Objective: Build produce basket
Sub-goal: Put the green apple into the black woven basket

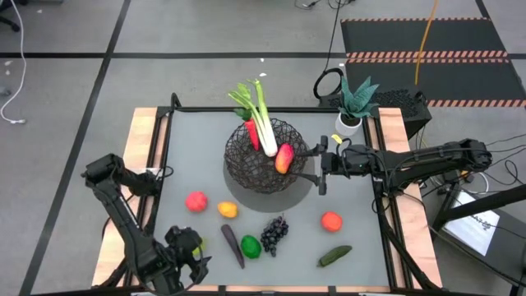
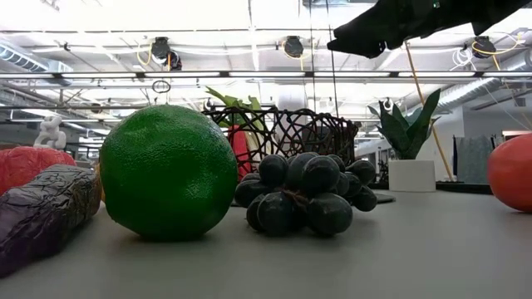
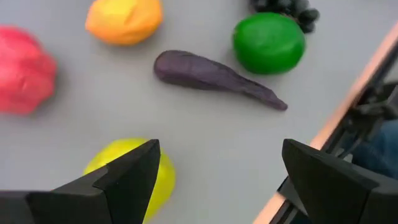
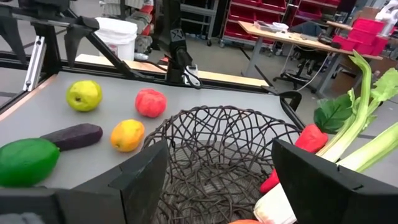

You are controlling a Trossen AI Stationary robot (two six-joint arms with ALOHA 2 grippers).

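bright, even overhead light; ceiling lamps [image 2: 166,50] glare in the low view; soft shadow beside the basket [image 1: 267,154]; near eggplant [image 2: 41,212] blurred.

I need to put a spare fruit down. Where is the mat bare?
Bare: the far left corner beyond the red fruit, and the stretch between the orange-red fruit and the basket. Crowded: the near middle, around the eggplant, green fruit and grapes.

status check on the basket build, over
Both grippers open: left gripper over yellow-green fruit, right gripper at basket. Leek loaded. Nothing blocking.
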